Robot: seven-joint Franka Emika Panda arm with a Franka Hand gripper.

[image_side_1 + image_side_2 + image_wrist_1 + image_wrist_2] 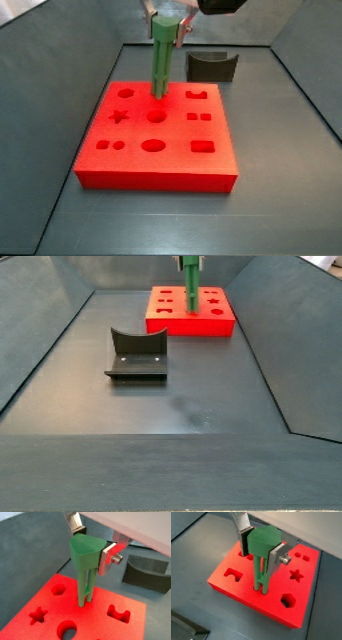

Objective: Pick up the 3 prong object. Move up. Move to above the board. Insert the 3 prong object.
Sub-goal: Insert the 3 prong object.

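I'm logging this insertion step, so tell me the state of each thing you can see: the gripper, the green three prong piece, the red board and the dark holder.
gripper: shut on the 3 prong object, above the board.
3 prong object: upright, held by its cap, prongs down at the board's top face; whether they are seated in a cutout cannot be told.
board: lying flat on the floor, other cutouts open.
dark grey holder: empty, standing apart from the board.

Count: one 3 prong object (160,60), green. One board (154,172), red. One dark U-shaped holder (211,68). One gripper (170,28), above the board's far edge, clamped on the post's cap. Cutouts (155,116) in the board: apparently nine groups, one hidden by the post.
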